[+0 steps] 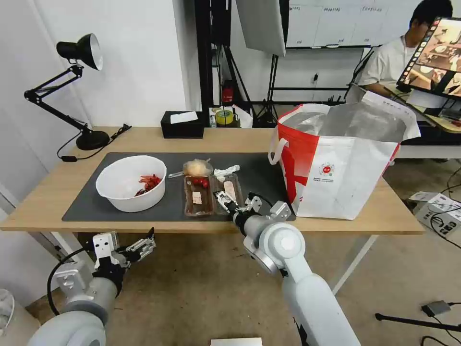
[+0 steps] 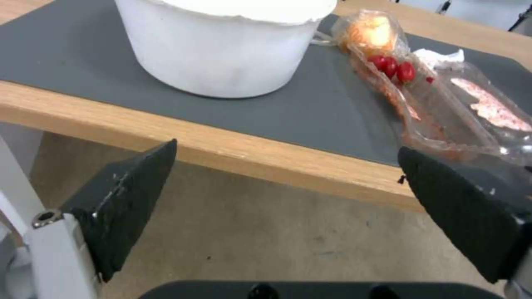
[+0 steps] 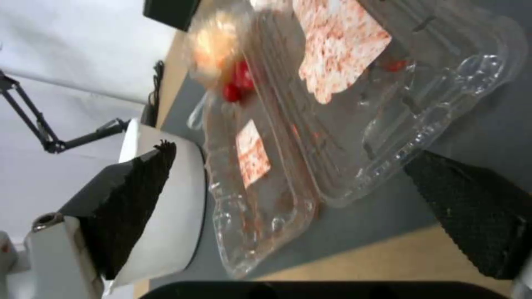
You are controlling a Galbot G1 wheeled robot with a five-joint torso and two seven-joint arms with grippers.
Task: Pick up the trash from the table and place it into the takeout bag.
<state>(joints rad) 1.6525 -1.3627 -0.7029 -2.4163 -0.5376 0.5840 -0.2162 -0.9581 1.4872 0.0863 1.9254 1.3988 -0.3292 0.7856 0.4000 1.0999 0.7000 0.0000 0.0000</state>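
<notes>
Held in front of the worktop's [image 1: 225, 139] near edge on the robot's left, the left claw [image 1: 144, 245] is released and grasps nothing; its wrist view shows the two dark fingers [image 2: 127, 199] spread wide in front of and above the wooden lip. Beyond it on the dark grey mat [image 1: 91, 192] stands the white bowl [image 1: 130, 183], with red crayfish shells [image 1: 150, 181] lying inside against its right wall. Just right of the bowl lies the clear hinged tray [image 1: 211, 194], opened flat with both halves side by side, smeared red inside and holding scraps of stained paper. Touching the tray's far end is the bagged bun [image 1: 197, 167], and just beside that, the crumpled white tissue [image 1: 225, 171]. Farther right, the right claw [image 1: 237, 202] is over the tray's near right corner, released, with its fingers [image 3: 471, 211] spread to either side of the tray's end and not closed on it. At the right end of the worktop stands the takeout bag [image 1: 345, 173], upright and gaping open, foil lining showing, well apart from the trash.
</notes>
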